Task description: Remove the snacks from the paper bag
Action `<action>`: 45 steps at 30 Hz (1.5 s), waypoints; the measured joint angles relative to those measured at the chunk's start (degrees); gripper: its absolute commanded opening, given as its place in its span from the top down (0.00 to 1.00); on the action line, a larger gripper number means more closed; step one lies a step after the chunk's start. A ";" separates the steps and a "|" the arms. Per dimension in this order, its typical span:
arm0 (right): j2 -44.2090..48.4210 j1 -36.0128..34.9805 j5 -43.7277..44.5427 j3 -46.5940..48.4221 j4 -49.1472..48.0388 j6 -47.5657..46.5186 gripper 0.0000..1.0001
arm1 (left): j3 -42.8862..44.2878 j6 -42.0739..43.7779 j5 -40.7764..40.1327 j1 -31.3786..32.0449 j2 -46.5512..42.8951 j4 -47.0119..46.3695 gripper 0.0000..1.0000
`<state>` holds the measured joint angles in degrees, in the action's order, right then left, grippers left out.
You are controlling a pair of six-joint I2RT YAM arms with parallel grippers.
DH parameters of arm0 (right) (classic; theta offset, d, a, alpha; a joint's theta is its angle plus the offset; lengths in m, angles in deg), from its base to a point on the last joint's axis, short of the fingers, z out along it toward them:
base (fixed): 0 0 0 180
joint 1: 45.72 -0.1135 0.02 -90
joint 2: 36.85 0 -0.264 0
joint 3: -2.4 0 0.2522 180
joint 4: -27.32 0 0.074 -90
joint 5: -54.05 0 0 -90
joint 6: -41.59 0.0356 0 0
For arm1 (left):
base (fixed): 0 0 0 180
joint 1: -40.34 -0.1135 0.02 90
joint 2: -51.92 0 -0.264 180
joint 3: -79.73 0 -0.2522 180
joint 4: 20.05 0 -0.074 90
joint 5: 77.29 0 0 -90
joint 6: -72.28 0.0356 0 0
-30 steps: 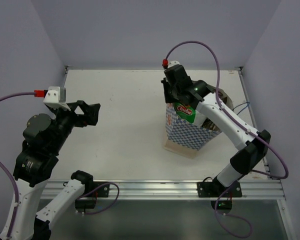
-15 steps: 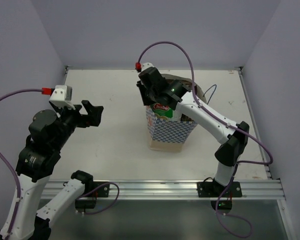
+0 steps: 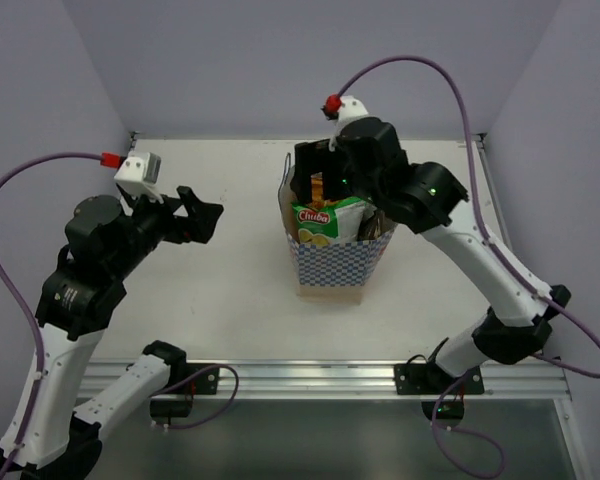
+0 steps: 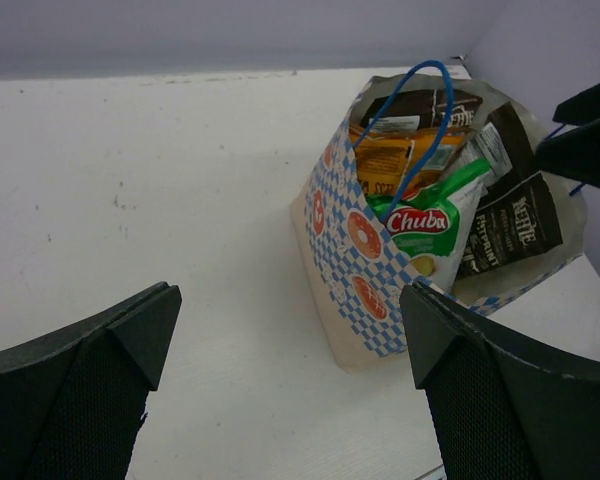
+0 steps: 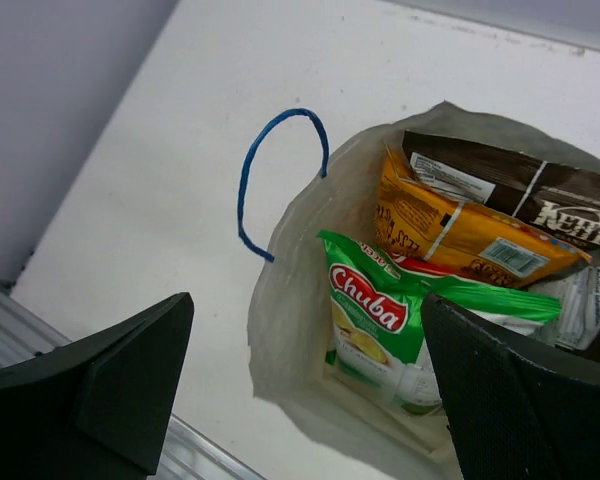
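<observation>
– Right gripper (image 3: 315, 178) is hovering above the far edge of the paper bag (image 3: 330, 265), fingers spread wide and nothing pinched between them. Anyone else reading it that way?

– Yep, same here. Its wrist cam looks down at a slant into the bag's mouth. You get the green and white packet (image 5: 380, 320) in the middle of the opening, the orange packet (image 5: 440, 225) right behind it and touching, and a dark brown packet (image 5: 520, 180) behind that.

– What about the other brown one?

– Left wrist view catches it better. The second dark brown packet (image 4: 515, 225) leans against the bag's side, just beside the green one. So all four are inside the bag, tops poking up around the rim.

– And the bag itself?

– Standing upright on the table (image 3: 230, 280), about mid-table, with two blue string handles (image 5: 298, 112) arching off the rim. Left gripper (image 3: 202, 215) hangs in the air well off to the left, fingers wide apart too, holding nothing, pointed toward the bag.
</observation>
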<state>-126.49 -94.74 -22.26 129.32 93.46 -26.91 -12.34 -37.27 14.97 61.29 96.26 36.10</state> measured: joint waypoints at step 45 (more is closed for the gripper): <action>62.03 0.00 25.83 -49.00 -2.32 15.23 0.01 | 44.37 25.24 -3.72 29.18 67.98 11.61 0.08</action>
<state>-64.46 -94.74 3.58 80.32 91.15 -11.68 32.03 -12.02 11.26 90.47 164.23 47.71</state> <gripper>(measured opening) 0.990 0.929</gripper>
